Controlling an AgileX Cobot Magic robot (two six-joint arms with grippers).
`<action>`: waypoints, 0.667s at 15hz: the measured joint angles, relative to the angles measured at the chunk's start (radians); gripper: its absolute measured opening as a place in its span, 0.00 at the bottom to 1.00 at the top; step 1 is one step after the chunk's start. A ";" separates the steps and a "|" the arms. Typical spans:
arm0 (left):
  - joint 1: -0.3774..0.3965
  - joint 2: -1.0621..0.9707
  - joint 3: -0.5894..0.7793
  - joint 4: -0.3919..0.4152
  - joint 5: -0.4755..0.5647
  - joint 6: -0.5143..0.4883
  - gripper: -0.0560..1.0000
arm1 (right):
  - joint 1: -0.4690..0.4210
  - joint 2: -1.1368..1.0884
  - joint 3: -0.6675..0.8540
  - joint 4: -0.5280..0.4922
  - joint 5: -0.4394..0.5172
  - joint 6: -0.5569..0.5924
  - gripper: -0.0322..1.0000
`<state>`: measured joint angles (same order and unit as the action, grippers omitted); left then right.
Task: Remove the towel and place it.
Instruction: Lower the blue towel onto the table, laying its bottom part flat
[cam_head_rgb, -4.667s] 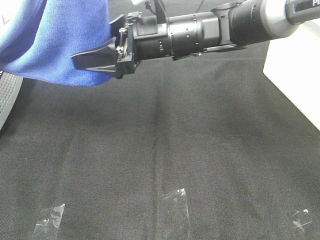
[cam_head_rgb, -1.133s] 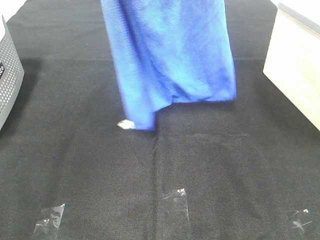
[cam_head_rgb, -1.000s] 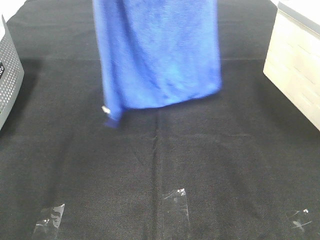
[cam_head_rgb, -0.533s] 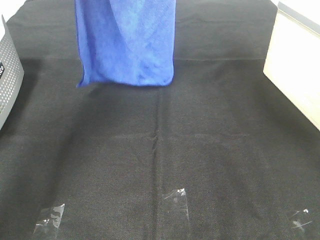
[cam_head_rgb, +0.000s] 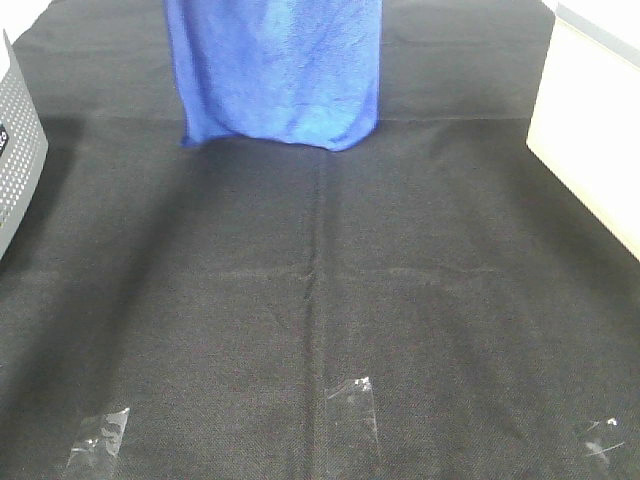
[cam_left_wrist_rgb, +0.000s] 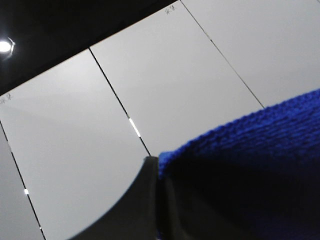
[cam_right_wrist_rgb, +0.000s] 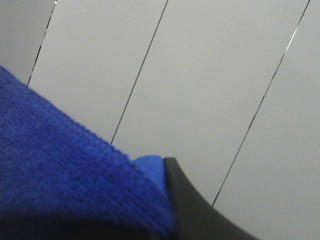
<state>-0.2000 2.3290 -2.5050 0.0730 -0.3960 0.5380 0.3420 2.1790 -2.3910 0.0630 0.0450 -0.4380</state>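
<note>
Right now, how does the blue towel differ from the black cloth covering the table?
The towel is bright royal blue; the table cloth is black. The towel hangs upright from above the frame, in soft folds; the table cloth lies spread flat, with a crease down its middle. The towel takes up only a far part of the high view; the table cloth fills nearly all of it. Both are fabric.

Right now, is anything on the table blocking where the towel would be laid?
Nothing visible does. The towel hangs over the black table covering; only flat tape strips lie there. The grey perforated bin and pale box stand aside.
</note>
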 joint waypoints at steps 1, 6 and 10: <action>0.000 0.009 -0.004 0.000 0.015 0.000 0.05 | 0.000 0.002 -0.001 0.000 0.007 0.000 0.04; 0.000 0.017 -0.004 0.000 0.049 0.000 0.05 | 0.000 0.002 -0.002 0.000 0.028 0.000 0.04; 0.000 0.017 -0.004 0.000 0.067 0.000 0.05 | 0.000 0.002 -0.002 0.000 0.057 0.000 0.04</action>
<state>-0.2000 2.3460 -2.5090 0.0730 -0.3290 0.5380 0.3420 2.1810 -2.3930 0.0630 0.1020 -0.4380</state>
